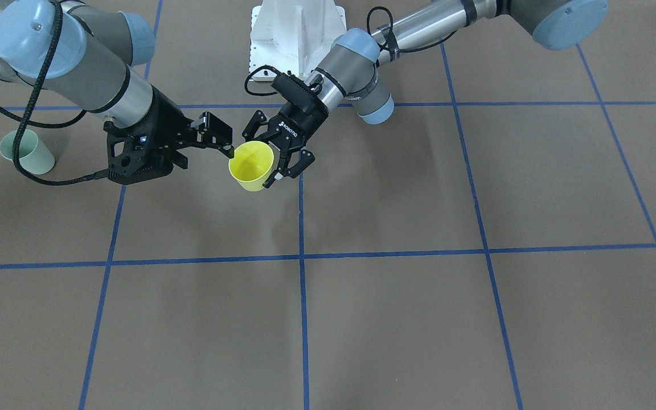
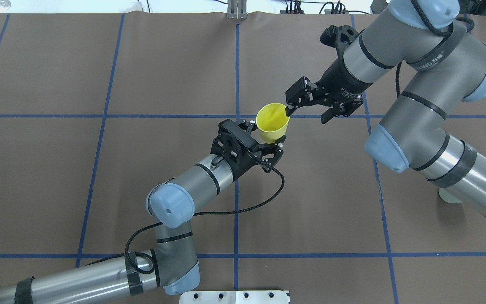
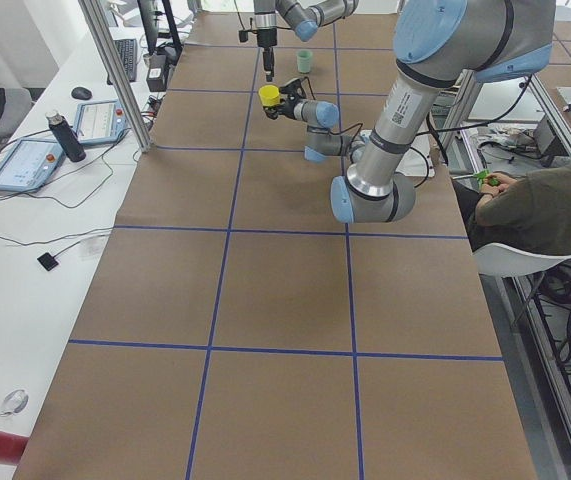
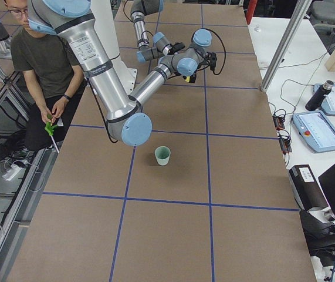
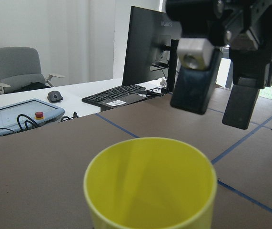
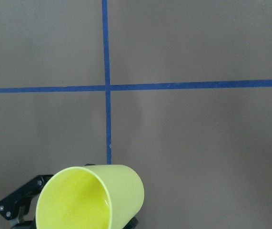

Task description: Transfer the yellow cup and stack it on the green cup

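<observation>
The yellow cup [image 1: 251,166] hangs tilted above the table's middle, mouth up, with my left gripper [image 1: 268,162] shut on its lower body. The overhead view shows this cup [image 2: 272,122] just ahead of the left gripper [image 2: 267,136]. My right gripper [image 2: 306,116] is open beside it. One fingertip [image 2: 287,111] sits at the cup's rim, and the other finger is away from the cup. In the left wrist view the cup [image 5: 150,183] fills the bottom, and the right gripper [image 5: 219,109] is spread above it. The green cup [image 1: 26,151] stands upright on the table [image 4: 162,155], far off on my right side.
A person [image 4: 38,59] sits beside the robot's base [image 1: 296,34]. Desks with a monitor [image 5: 147,43], a keyboard [image 5: 114,93] and pendants run along the table's far side. Blue tape lines [image 1: 302,256] grid the brown table.
</observation>
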Robot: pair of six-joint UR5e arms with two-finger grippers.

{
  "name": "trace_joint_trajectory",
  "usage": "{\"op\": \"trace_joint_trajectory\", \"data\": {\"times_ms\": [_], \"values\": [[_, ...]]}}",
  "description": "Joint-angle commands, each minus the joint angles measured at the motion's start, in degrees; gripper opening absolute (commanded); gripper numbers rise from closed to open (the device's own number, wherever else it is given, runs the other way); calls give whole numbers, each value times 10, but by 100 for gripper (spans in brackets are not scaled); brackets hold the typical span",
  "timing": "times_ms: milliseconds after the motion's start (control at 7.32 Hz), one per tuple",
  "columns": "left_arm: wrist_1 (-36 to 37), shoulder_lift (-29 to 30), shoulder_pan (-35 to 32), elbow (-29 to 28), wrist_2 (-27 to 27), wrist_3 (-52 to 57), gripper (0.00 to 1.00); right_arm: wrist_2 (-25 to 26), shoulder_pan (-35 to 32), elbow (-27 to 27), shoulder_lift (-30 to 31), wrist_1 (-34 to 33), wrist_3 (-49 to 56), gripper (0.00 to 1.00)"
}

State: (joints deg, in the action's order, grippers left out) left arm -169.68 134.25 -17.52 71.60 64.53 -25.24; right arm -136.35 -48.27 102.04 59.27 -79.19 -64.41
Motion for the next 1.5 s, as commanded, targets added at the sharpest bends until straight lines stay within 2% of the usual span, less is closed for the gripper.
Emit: {"op": "trace_joint_trajectory", "data": {"times_ms": [0, 273, 410, 546, 956, 1093, 1366], "values": [[0, 0, 11, -1, -9, 69, 0, 1, 10, -2, 0, 0, -1, 99], [-1, 0, 11, -1, -9, 70, 0, 1, 19, -5, 1, 0, -2, 99], [-1, 1, 12, -1, -9, 69, 0, 2, 26, -5, 0, 0, -3, 92], [-1, -2, 12, -1, -9, 69, 0, 3, 27, -4, 0, 1, -5, 79], [-2, -1, 17, -1, -9, 67, 0, 35, 36, -3, -1, 18, -6, 73], [-1, -1, 17, -1, -9, 67, 0, 50, 43, 0, -2, 18, -5, 69], [-1, -2, 18, -1, -8, 68, 0, 54, 43, -1, -10, 18, -5, 54]]}}
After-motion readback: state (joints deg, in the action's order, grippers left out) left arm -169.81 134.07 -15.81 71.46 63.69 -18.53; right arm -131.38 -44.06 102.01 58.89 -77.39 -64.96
